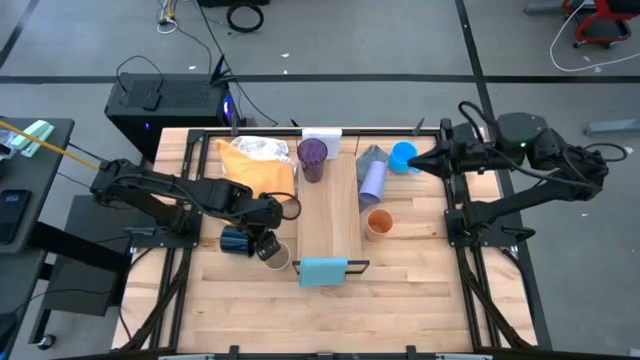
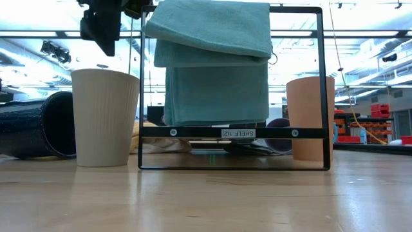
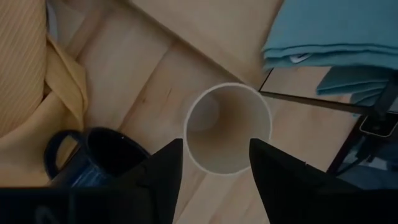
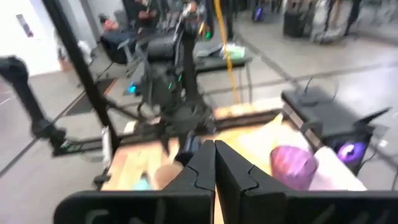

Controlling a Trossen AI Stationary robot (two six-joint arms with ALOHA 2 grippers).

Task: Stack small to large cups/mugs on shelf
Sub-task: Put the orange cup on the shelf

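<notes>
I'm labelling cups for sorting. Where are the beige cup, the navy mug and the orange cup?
beige cup (image 3: 228, 127): left wrist view, inside bottom.
navy mug (image 3: 107, 157): left wrist view, dark interior.
orange cup (image 1: 379, 223): high view, open mouth.

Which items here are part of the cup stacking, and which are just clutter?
Job: beige cup, navy mug, orange cup, lavender cup, bright blue mug, purple tumbler, shelf.
Clutter: yellow cloth, teal cloth.

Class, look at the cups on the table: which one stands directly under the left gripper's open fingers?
The beige cup. It stands upright right below the left gripper, mouth up, unlike the navy mug lying on its side beside it.
</notes>
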